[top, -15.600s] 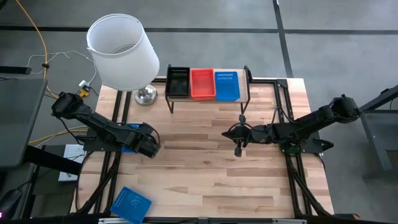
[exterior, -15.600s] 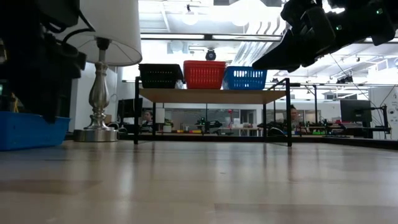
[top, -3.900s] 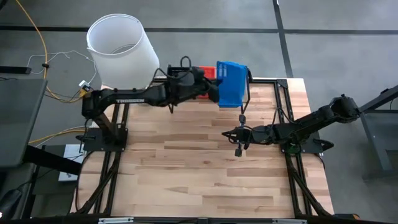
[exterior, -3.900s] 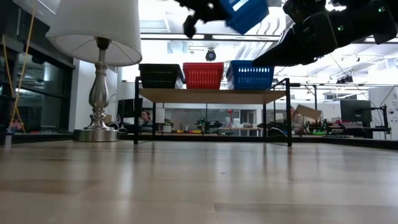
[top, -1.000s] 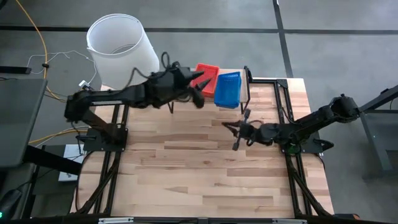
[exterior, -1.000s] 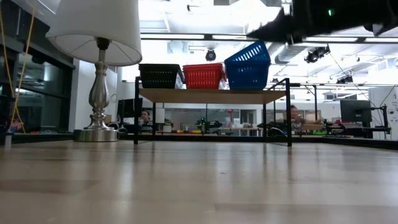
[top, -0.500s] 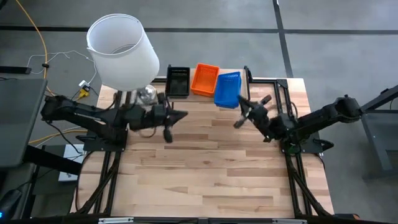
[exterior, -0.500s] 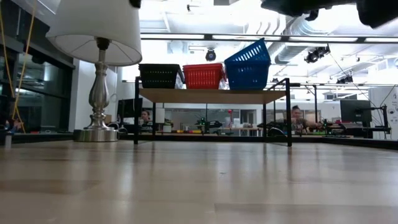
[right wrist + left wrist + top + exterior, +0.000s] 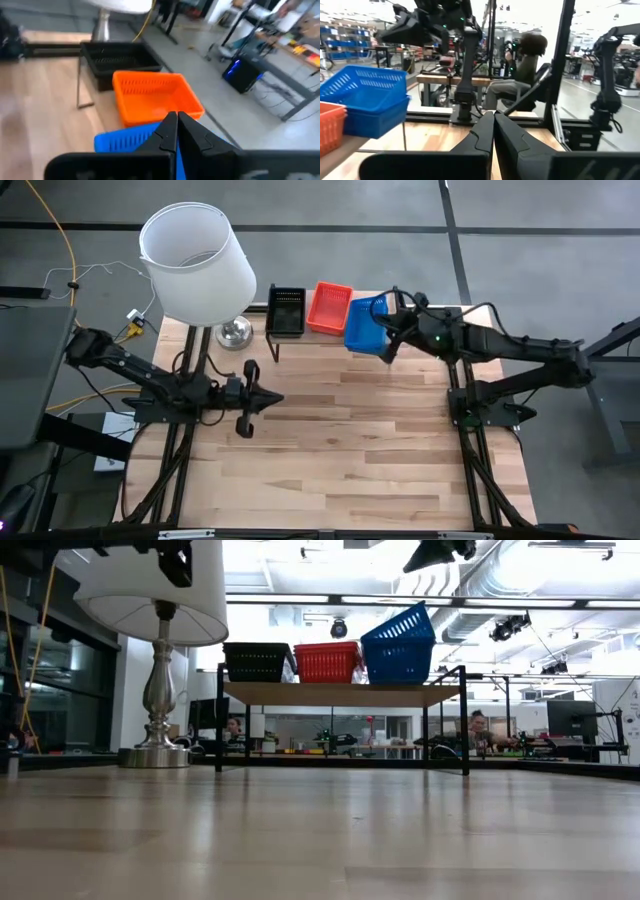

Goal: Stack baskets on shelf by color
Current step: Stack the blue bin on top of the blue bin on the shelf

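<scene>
On the shelf [image 9: 390, 300] at the table's far edge stand a black basket [image 9: 286, 311], a red-orange basket [image 9: 330, 308] and a blue basket. A second blue basket [image 9: 400, 635] lies tilted in the lower blue one [image 9: 395, 670], its right end raised. My right gripper [image 9: 388, 345] is shut and hovers just above and to the right of the blue baskets [image 9: 127, 141], with a gap showing in the low view. Over the table's left half, my left gripper [image 9: 247, 398] is shut on nothing, well clear of the shelf.
A lamp with a white shade [image 9: 197, 262] and a metal foot [image 9: 235, 333] stands at the far left corner, next to the shelf. The wooden tabletop [image 9: 340, 450] lies bare in front of the shelf. A person [image 9: 522, 60] sits beyond the table.
My left gripper has drawn back from the shelf toward the table's left and near side, and its fingers have shut. My right gripper has swung from the table's middle toward the far edge, up to the blue baskets. The upper blue basket has stayed tilted.
</scene>
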`<state>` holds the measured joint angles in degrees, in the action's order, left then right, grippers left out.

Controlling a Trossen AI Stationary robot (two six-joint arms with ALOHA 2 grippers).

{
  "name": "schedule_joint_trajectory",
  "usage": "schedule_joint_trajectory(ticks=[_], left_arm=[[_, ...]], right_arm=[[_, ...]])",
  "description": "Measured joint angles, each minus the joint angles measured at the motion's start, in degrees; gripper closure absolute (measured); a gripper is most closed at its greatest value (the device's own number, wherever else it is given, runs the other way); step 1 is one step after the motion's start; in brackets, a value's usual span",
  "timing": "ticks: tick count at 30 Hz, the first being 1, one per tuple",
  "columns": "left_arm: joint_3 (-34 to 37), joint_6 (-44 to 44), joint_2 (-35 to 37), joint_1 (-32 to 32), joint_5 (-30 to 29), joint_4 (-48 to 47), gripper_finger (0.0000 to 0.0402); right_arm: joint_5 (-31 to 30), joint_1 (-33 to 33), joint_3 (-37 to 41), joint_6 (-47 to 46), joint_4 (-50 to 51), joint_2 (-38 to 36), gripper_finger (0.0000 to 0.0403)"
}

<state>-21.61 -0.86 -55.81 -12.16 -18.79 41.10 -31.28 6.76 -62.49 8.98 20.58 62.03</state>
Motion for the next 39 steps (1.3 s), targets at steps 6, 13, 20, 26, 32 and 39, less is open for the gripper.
schedule_joint_trajectory(ticks=[6,13,20,26,32,39], left_arm=[[0.04,0.00,0.00,-1.46,0.00,-0.09,0.0401],[0.04,1.55,0.00,-2.16,0.00,-0.09,0.0401],[0.04,2.01,0.00,-2.14,-0.02,0.13,0.0401],[0.04,2.00,0.00,-2.14,-0.02,0.11,0.0401],[0.04,2.14,0.00,-2.12,-0.02,0.09,0.0401],[0.04,2.14,-0.02,-2.12,-0.02,0.09,0.0401]], right_arm=[[9.80,3.76,3.89,2.59,0.48,-0.41,0.0403],[16.53,9.03,10.38,4.21,-9.47,-3.04,0.0403],[17.38,12.64,14.48,1.97,-10.50,-6.49,0.0403],[18.19,13.91,20.09,1.36,-18.52,-6.70,0.0403],[18.18,16.07,21.72,0.04,-19.40,-6.68,0.0403],[18.55,16.55,22.17,-1.10,-20.81,-7.18,0.0403]])
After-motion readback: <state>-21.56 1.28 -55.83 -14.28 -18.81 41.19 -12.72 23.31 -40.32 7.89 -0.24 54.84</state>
